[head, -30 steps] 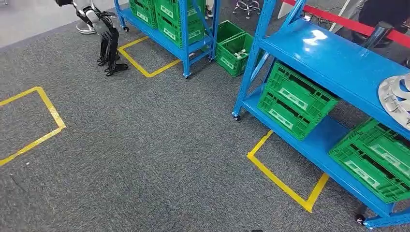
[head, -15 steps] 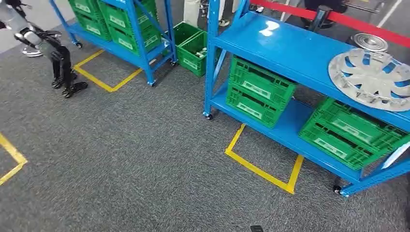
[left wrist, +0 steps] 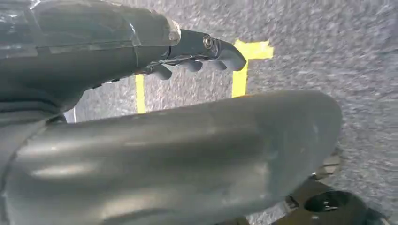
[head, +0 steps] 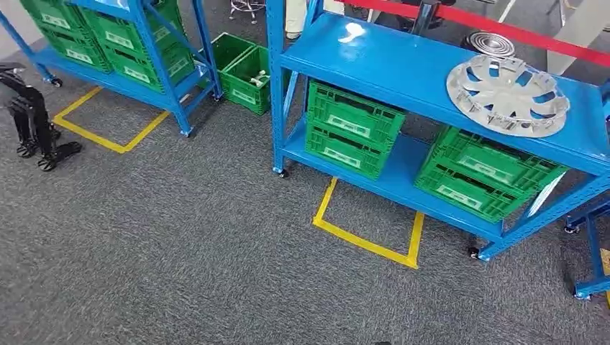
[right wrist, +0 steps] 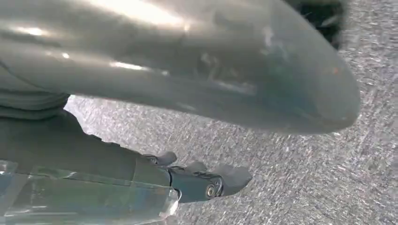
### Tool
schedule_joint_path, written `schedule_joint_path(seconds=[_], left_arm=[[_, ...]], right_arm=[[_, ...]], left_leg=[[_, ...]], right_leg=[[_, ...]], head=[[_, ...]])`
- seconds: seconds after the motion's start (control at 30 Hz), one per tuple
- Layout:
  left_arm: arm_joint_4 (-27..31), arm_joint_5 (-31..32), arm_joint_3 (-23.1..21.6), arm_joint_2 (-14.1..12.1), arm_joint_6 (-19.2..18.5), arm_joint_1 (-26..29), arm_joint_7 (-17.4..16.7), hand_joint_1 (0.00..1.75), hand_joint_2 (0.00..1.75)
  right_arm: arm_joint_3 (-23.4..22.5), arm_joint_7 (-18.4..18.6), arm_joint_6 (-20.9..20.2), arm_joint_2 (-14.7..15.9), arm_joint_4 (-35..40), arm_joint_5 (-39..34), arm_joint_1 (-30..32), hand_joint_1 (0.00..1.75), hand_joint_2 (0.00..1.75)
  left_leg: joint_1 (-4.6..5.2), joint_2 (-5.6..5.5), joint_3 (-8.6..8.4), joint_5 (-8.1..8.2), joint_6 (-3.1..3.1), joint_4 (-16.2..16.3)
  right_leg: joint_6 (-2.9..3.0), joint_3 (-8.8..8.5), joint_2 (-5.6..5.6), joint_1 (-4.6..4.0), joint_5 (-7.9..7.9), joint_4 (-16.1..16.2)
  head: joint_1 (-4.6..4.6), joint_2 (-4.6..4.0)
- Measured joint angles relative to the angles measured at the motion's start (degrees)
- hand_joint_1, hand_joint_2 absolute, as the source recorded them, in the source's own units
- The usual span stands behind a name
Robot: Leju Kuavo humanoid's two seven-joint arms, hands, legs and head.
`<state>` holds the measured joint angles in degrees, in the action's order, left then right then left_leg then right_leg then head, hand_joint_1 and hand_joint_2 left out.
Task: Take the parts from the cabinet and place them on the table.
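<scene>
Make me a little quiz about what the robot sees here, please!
1. True or false: the silver wheel cover lies on the floor.
2. How many green crates sit on the lower shelf of the near blue rack?
A. one
B. two
C. four
3. Fill in: the yellow tape outline in front of the near rack is stuck on the grey ____.

Key
1. False. It lies on the rack's top shelf.
2. C. There is a left stack of two and a right stack of two.
3. Carpet.
</scene>
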<state>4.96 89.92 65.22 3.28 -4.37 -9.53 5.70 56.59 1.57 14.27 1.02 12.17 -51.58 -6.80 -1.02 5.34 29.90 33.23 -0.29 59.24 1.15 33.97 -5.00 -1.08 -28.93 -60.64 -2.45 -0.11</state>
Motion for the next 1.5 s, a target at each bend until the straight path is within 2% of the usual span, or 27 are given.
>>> schedule_joint_path(seconds=[0.13,0.17,0.2,0.23,0.33,0.37,0.43,0.47,0.5,0.53,0.63,0.67,0.73,0.77,0.83,0.87,0.9,0.97,1.0,1.17,1.2,1.27,1.3,1.37,1.4,1.47,1.5], left_arm=[[0.0,0.0,0.0,0.1,0.0,-0.2,0.0,0.00,0.00],[0.0,0.0,-0.1,0.1,0.0,-0.2,0.0,0.00,0.00],[0.0,0.0,-0.2,0.0,0.0,-0.3,0.0,0.00,0.00],[0.0,0.0,-0.3,0.1,0.0,-0.3,0.0,0.00,0.00],[0.0,0.0,-0.3,-0.1,-0.1,0.1,-0.4,0.00,0.00],[0.0,0.0,-0.3,-0.1,-0.1,0.2,-0.3,0.00,0.00],[0.0,0.0,-0.4,-0.2,-0.1,0.2,-0.3,0.00,0.00],[0.0,0.0,-0.4,-0.2,-0.1,0.2,-0.3,0.00,0.00],[0.0,0.0,-0.4,-0.2,-0.1,0.2,-0.3,0.00,0.00],[0.0,0.0,-0.4,-0.2,-0.1,0.3,-0.3,0.00,0.00],[0.0,0.0,-0.4,-0.2,-0.1,0.3,-0.3,0.00,0.00],[0.0,0.0,-0.4,-0.1,-0.1,0.3,-0.3,0.00,0.00],[0.0,0.0,-0.4,-0.2,-0.1,0.3,-0.3,0.00,0.00],[0.0,0.0,-0.4,-0.2,-0.1,0.4,-0.3,0.00,0.00],[0.0,0.0,-0.4,-0.3,-0.1,0.5,-0.4,0.00,0.00],[0.0,0.0,-0.4,-0.3,-0.1,0.4,-0.4,0.00,0.00],[0.0,0.0,-0.4,-0.3,-0.1,0.3,-0.4,0.00,0.00],[0.0,0.0,-0.4,-0.3,-0.1,0.0,-0.4,0.00,0.00],[0.0,0.0,-0.4,-0.2,-0.1,-0.1,-0.4,0.00,0.00],[0.0,0.0,-0.4,0.0,-0.2,-0.6,-0.3,0.00,0.00],[0.0,0.0,-0.4,0.0,-0.2,-0.6,-0.3,0.00,0.00],[0.0,0.0,-0.4,0.0,-0.2,-0.5,-0.3,0.00,0.00],[0.0,0.0,-0.4,0.0,-0.3,-0.4,-0.3,0.00,0.00],[0.0,0.0,-0.4,-0.1,-0.3,-0.1,-0.4,0.00,0.00],[0.0,0.0,-0.4,-0.1,-0.3,0.0,-0.4,0.00,0.00],[0.0,0.0,-0.4,-0.2,-0.3,0.0,-0.4,0.00,0.00],[0.0,0.0,-0.4,-0.2,-0.3,0.0,-0.4,0.00,0.00]], right_arm=[[0.0,0.0,0.0,-0.1,0.0,0.0,0.0,0.00,0.00],[0.0,0.0,0.0,-0.1,0.0,0.0,0.2,0.00,0.00],[0.0,0.0,0.0,-0.1,0.0,0.0,0.2,0.00,0.00],[0.0,0.0,0.1,0.0,-0.1,0.0,-0.1,0.00,0.00],[0.0,0.0,0.0,-0.4,0.0,0.0,-0.4,0.00,0.00],[0.0,0.0,0.0,-0.4,0.0,0.0,-0.2,0.00,0.00],[0.0,0.0,0.0,-0.4,0.0,0.0,0.0,0.00,0.00],[0.0,0.0,0.0,-0.4,0.0,0.0,-0.1,0.00,0.00],[0.0,0.0,0.0,-0.4,0.0,0.0,-0.1,0.00,0.00],[0.0,0.0,0.0,-0.3,0.0,0.0,-0.4,0.00,0.00],[-0.1,0.0,0.0,-0.4,0.0,0.0,-0.2,0.00,0.00],[-0.1,0.0,0.0,-0.3,0.0,0.0,-0.2,0.00,0.00],[-0.1,0.0,0.0,-0.4,0.0,0.0,-0.3,0.00,0.00],[-0.1,0.0,0.0,-0.5,0.0,0.0,-0.6,0.00,0.00],[-0.1,0.0,0.0,-0.5,0.0,0.0,-0.6,0.00,0.00],[-0.1,0.1,0.0,-0.5,0.0,0.0,-0.3,0.00,0.00],[-0.1,0.1,0.0,-0.5,0.0,0.0,-0.1,0.00,0.00],[-0.1,0.2,0.0,-0.5,0.0,0.0,0.1,0.00,0.00],[-0.1,0.2,0.1,-0.3,0.0,0.0,0.2,0.00,0.00],[-0.1,0.4,0.0,-0.2,-0.1,0.0,0.3,0.00,0.00],[-0.1,0.4,0.0,-0.3,0.0,0.0,0.3,0.00,0.00],[-0.1,0.5,0.0,-0.2,-0.1,0.0,-0.1,0.00,0.00],[-0.1,0.5,-0.1,-0.2,0.0,0.0,-0.2,0.00,1.75],[-0.1,0.5,-0.3,-0.4,0.0,0.0,-0.2,0.00,1.75],[-0.1,0.5,-0.3,-0.4,0.0,0.0,-0.1,0.00,1.75],[0.0,0.5,-0.4,-0.4,0.0,0.0,-0.1,0.00,1.75],[0.0,0.5,-0.3,-0.4,0.0,0.1,-0.1,0.00,1.75]], left_leg=[[0.10,2.22,-0.91,0.32,-0.96,-0.7],[-0.07,0.17,-1.17,0.96,-1.51,-0.6],[-0.16,-5.22,-0.66,1.85,-1.59,0.9],[-0.10,-6.37,1.14,3.68,-1.55,4.3],[-0.14,-5.96,8.00,7.19,-1.86,15.5],[-0.16,-5.65,8.74,5.65,-1.99,15.4],[-0.37,-5.93,6.56,-0.55,-2.23,8.3],[-0.79,-7.89,4.76,-3.48,-2.56,3.7],[-1.34,-11.77,4.06,-2.59,-2.69,2.6],[-1.50,-12.24,3.59,-2.14,-2.27,1.0],[-0.94,-9.87,3.28,-1.90,-1.01,1.5],[-1.37,-8.86,3.06,-1.94,-0.63,1.1],[-1.18,-6.85,2.40,-1.63,-0.02,0.9],[-1.03,-5.66,2.23,-1.40,0.22,0.9],[-0.81,-3.55,1.88,-0.87,0.33,0.9],[-0.74,-2.81,1.59,-0.59,0.28,0.9],[-0.69,-2.43,1.25,-0.33,0.15,0.9],[-0.48,-2.19,0.34,0.20,-0.13,0.8],[-0.77,-2.12,0.46,0.36,-0.17,0.6],[-0.61,-2.75,-0.45,0.11,-1.91,-0.8],[-0.77,-4.35,-0.37,0.76,-1.93,-0.1],[-0.69,-5.87,3.03,3.80,-1.83,5.9],[-0.67,-5.86,5.68,5.54,-1.93,10.4],[-0.53,-5.63,9.47,5.88,-2.12,15.5],[-0.49,-5.48,9.39,3.76,-2.14,14.1],[-0.53,-5.32,6.09,-2.70,-1.99,5.8],[-0.80,-5.25,4.53,-4.07,-2.05,2.0]], right_leg=[[0.47,-0.36,1.68,-0.59,-0.10,1.8],[0.50,-1.39,2.16,0.31,0.47,3.2],[0.62,-1.81,2.66,0.41,0.55,3.7],[0.82,-1.85,3.28,0.50,0.63,3.7],[1.01,-2.11,5.85,0.50,0.32,3.6],[0.81,-2.37,6.78,0.59,0.14,3.6],[0.23,-2.90,8.45,1.01,-0.48,3.0],[-0.13,-2.99,9.14,1.17,-0.98,2.5],[-0.63,-2.70,9.75,1.27,-1.44,2.1],[-1.08,-2.27,10.59,1.15,-1.92,1.1],[-1.89,-1.79,13.02,1.63,-1.40,1.9],[-2.05,-1.66,13.02,1.63,-1.70,1.5],[-2.70,0.50,7.47,1.24,-4.12,-2.9],[-2.97,2.94,6.16,1.30,-6.22,-7.3],[-3.19,7.21,5.25,1.49,-8.57,-14.9],[-3.10,7.65,5.14,1.57,-7.77,-15.4],[-2.90,6.90,5.10,1.57,-5.82,-13.6],[-1.91,2.47,5.14,1.40,0.20,-4.0],[-1.14,0.73,5.19,1.06,0.90,-0.3],[-0.04,-0.98,4.64,0.54,-0.11,2.5],[-0.12,-1.83,4.38,0.97,0.38,3.6],[0.28,-2.51,4.35,1.06,0.37,4.3],[0.50,-2.62,4.39,0.96,0.17,4.2],[0.56,-3.01,4.76,0.79,-0.30,4.1],[0.45,-3.37,4.96,0.79,-0.61,3.9],[0.07,-4.16,5.27,0.92,-1.48,3.4],[-0.21,-4.36,5.31,1.09,-2.06,2.9]], head=[[-0.42,0.00],[-0.50,0.00],[-0.11,0.00],[0.09,0.00],[1.25,0.00],[1.49,0.00],[1.66,0.00],[1.92,0.00],[2.31,0.00],[2.82,0.00],[2.54,0.00],[2.51,0.00],[1.27,0.00],[0.77,0.00],[0.31,0.00],[0.13,0.00],[-0.09,0.00],[-0.48,0.00],[-0.40,0.00],[-0.68,0.00],[-0.38,0.00],[0.55,0.00],[0.96,0.00],[1.27,0.00],[1.48,0.00],[1.88,0.00],[2.34,0.00]])
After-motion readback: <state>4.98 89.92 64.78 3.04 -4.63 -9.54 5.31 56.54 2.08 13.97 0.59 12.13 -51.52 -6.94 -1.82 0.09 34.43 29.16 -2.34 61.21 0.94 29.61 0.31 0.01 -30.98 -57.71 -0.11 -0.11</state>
